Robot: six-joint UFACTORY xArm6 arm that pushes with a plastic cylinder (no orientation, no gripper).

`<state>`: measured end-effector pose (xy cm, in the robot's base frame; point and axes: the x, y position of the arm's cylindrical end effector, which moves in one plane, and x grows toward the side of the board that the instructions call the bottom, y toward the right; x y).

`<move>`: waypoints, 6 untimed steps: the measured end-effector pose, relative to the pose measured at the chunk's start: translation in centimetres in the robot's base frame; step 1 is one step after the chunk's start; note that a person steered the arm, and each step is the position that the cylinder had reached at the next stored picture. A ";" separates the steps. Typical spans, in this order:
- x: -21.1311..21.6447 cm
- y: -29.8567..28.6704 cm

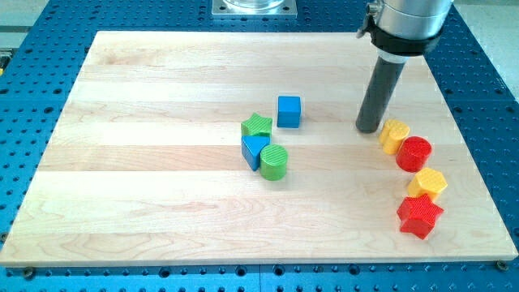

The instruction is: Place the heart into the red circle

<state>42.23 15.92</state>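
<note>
Sitting nearest the view's bottom, toward the right, is the red star block (420, 216), and touching it just above is a yellow block (427, 183) whose shape looks roughly hexagonal, though that is hard to be sure of. Farther up the same side comes the red circle (414, 153), a short red cylinder, pressed against the yellow heart (394, 135) at its upper left. These four blocks form a loose curved line down the right part of the wooden counter (162, 211).

Near the middle of the counter a second cluster sits: a green cylinder (274, 162) lowest, a blue triangle block (254, 149) touching it on the view's left, and a green star block (257, 126) touching the triangle from above. A blue cube (289, 111) stands slightly apart, up and to the right of the green star.

The arm carries no grasping end effector, so nothing opens, closes or is held; it ends in a dark rod hanging from a grey collar at the view's top right. The tip (370, 129) rests on the counter just to the left of the yellow heart, very close to it or touching, which cannot be told. The tip is well apart from the central cluster.

The counter lies on a blue perforated base (24, 122).
</note>
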 end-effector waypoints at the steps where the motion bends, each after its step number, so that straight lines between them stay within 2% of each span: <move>1: 0.3 0.1; 2: 3.5 0.2; 6: 1.3 2.7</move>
